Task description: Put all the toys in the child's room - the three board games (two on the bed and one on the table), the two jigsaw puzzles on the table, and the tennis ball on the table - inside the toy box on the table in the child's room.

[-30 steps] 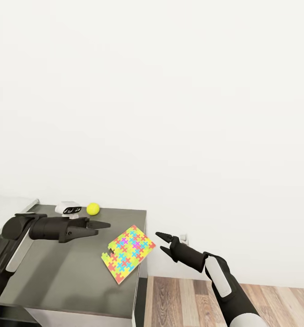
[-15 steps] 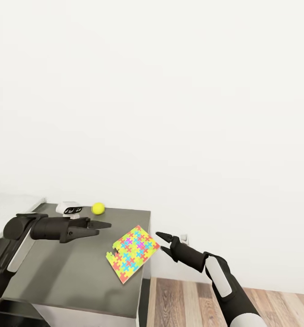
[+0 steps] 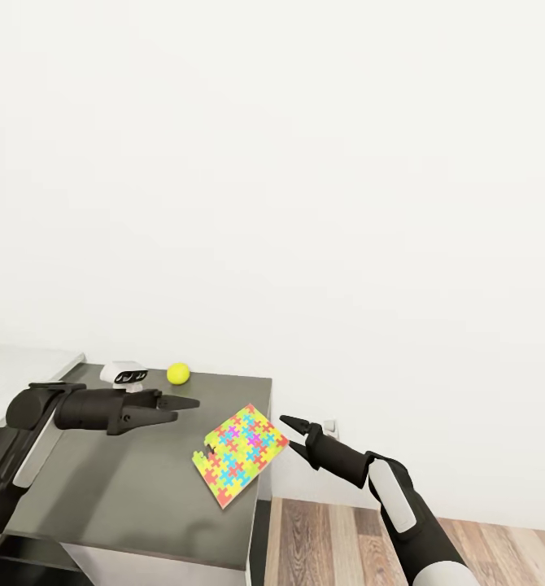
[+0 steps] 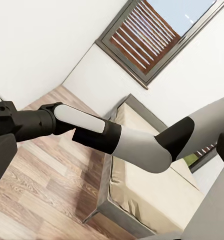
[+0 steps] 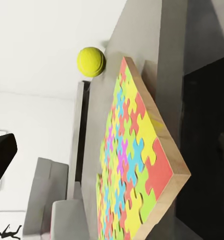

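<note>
The left arm reaches in from the left of the head view, its dark forearm lying nearly level and pointing to the right. The left gripper [image 3: 183,403] tapers to slim black fingers [image 3: 180,399] that stand spread apart, holding nothing. The right arm rises from the lower right corner, white at the upper segment, then black through the forearm and wrist, angled up and to the left. The right gripper [image 3: 294,434] has its two pointed fingers [image 3: 291,422] spread apart with nothing between them. In the left wrist view the right arm [image 4: 117,142] crosses the picture, black and white segments in line.
</note>
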### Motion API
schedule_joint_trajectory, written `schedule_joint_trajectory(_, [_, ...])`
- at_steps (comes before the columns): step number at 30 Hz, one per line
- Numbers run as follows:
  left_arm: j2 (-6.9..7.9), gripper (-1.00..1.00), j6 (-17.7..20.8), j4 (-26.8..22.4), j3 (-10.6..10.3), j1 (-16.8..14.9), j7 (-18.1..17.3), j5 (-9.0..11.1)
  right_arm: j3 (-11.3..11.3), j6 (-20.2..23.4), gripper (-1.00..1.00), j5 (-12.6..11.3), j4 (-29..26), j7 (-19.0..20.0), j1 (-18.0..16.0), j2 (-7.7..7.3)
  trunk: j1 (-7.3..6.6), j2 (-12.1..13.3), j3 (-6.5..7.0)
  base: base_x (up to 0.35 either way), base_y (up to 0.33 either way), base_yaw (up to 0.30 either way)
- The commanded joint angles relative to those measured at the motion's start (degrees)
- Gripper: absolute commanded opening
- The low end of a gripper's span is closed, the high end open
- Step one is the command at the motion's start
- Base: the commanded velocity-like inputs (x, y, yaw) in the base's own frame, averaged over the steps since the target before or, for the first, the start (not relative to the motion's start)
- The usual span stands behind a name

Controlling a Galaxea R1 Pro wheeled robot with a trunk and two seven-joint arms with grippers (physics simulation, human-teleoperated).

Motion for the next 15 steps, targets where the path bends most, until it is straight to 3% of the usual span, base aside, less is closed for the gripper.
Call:
schedule_joint_trajectory(1, [0.06, 1.00, 0.60, 0.01, -0.10, -0.04, -0.20, 0.06, -0.24, 0.38, 1.00, 0.08, -0.01, 0.18, -0.04, 0.06, 0.00, -0.03, -0.06, 0.000, 0.000, 0.002])
schedule_joint_trajectory(15, [0.07, 1.00, 0.62, 0.01, -0.08, -0.04, -0.20, 0.06, -0.24, 0.39, 1.00, 0.08, 0.02, 0.33, -0.04, 0.01, 2.63, -4.84, -2.21, 0.000, 0.000, 0.000])
